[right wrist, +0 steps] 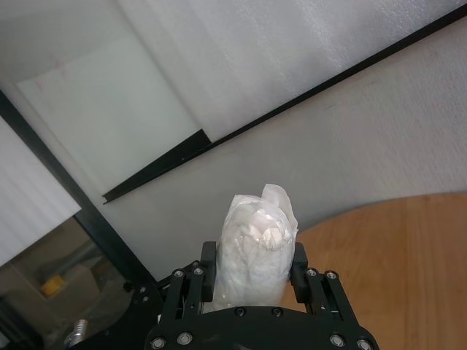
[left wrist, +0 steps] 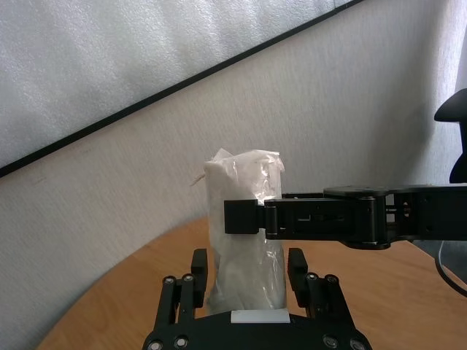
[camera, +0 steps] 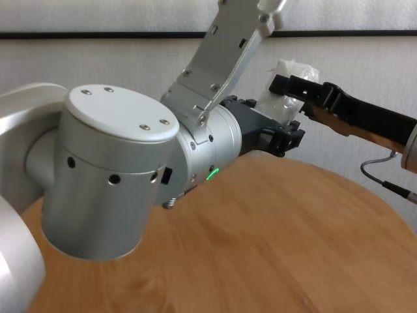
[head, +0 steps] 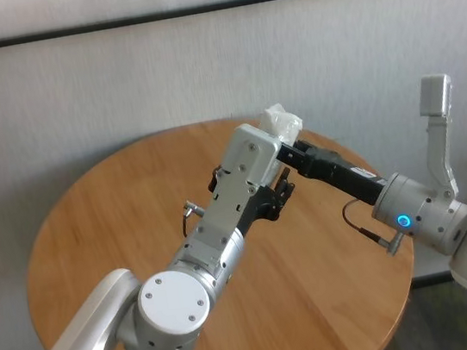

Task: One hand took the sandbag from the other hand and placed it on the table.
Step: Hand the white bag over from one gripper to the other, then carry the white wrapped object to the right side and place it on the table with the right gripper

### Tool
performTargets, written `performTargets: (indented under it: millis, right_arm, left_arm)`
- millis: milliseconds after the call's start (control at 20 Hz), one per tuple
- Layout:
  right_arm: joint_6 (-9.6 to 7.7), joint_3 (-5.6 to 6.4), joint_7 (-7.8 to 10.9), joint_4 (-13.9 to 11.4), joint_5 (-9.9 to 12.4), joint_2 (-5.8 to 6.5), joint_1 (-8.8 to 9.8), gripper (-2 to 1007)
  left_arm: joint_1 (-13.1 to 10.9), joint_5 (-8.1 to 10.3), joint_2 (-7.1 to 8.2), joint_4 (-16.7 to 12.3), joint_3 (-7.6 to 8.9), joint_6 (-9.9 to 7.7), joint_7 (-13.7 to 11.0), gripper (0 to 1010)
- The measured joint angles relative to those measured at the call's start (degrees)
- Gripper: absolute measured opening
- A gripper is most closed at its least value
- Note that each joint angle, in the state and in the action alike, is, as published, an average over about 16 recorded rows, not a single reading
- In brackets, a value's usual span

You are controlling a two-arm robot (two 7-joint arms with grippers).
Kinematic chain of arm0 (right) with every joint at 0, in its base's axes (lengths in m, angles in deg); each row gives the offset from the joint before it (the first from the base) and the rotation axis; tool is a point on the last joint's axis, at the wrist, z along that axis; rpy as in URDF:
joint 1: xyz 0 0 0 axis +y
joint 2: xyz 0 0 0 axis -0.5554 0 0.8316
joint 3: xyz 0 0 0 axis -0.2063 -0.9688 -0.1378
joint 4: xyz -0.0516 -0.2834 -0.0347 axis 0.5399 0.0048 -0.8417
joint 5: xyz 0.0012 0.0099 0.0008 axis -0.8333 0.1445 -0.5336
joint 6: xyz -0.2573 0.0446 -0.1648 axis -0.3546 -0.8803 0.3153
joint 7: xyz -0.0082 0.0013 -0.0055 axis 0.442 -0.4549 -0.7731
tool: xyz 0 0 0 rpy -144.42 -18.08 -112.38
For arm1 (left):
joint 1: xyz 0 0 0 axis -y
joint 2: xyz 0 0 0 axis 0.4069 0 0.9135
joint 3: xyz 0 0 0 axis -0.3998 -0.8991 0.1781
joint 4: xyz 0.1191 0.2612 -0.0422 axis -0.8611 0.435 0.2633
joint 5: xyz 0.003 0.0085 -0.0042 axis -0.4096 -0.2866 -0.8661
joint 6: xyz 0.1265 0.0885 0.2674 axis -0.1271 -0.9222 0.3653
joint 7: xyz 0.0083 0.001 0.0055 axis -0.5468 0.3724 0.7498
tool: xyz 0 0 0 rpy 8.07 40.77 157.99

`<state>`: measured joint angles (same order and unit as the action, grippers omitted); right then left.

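Observation:
The white sandbag (head: 282,120) is in the air above the far side of the round wooden table (head: 118,217). My left gripper (head: 280,184), on the wrist with the green light (camera: 210,173), is opening around the bag's lower end; in the left wrist view the bag (left wrist: 244,182) stands upright between its fingers (left wrist: 200,268). My right gripper (head: 291,151), long and slim with the blue ring (head: 404,221), reaches in from the right and is shut across the bag's middle (left wrist: 244,217). In the right wrist view the bag (right wrist: 259,233) sits between its fingers (right wrist: 299,264).
A pale wall with a dark horizontal strip (head: 193,11) stands right behind the table. A cable (head: 365,230) hangs by the right wrist. The left forearm (camera: 111,182) fills the near left of the chest view.

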<state>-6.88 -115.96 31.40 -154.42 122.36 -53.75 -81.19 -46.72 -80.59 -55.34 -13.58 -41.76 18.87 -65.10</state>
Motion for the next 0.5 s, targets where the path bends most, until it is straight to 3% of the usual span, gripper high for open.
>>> performTargets:
  millis: [500]
  right_arm:
    - [0.78,0.01,-1.8,-0.1,-1.2,0.23,-0.05,582]
  left_arm:
    - [0.0,0.0,0.0,0.0,0.0,-0.02,0.0,939]
